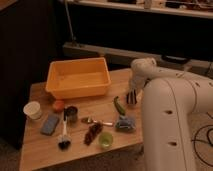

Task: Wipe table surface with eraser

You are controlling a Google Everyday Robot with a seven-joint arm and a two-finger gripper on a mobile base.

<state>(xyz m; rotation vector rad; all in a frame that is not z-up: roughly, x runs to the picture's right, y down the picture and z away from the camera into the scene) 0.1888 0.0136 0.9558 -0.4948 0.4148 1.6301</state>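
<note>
The table surface (45,150) is a light-brown wooden top. A flat grey-blue rectangular block, apparently the eraser (49,124), lies near the table's left front. My gripper (132,97) hangs low over the table's right side, just right of a green elongated vegetable (119,105) and far from the eraser. Nothing shows in the gripper. My white arm (167,120) fills the right of the view and hides the table's right edge.
An orange plastic bin (77,77) stands at the back. Scattered in front are a white cup (33,110), an orange ball (58,105), a metal can (71,113), a brush (64,137), a spoon (97,121), a green cup (105,140) and a crumpled blue bag (125,123).
</note>
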